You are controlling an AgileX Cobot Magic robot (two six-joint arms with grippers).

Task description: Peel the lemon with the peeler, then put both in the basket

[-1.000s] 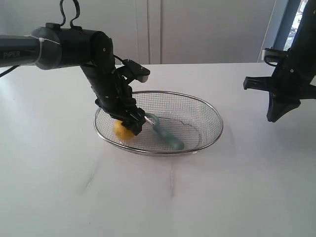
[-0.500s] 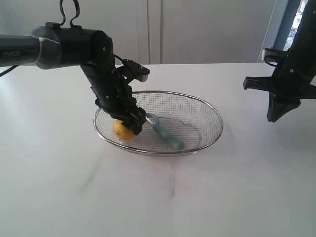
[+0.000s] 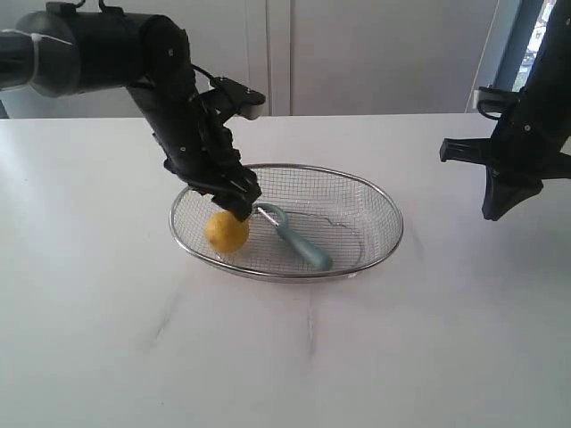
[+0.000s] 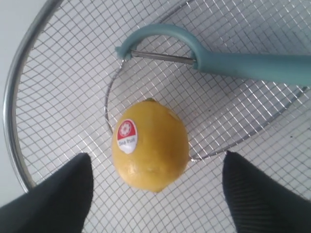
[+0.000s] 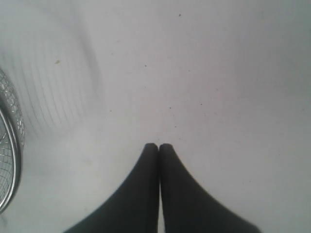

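The silver wire-mesh oval basket [image 3: 287, 275] holds the round yellow lemon [image 3: 227, 231] by its left rim, the teal-handled peeler [image 3: 300, 246] beside it. Above the lemon the left gripper [image 3: 239, 203] hangs open; the right gripper [image 5: 158, 150], closed, hovers at the white table [image 3: 107, 339]'s right edge.

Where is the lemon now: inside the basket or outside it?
Inside. The lemon lies on the mesh of the basket, beside the peeler, free of the open left claw.
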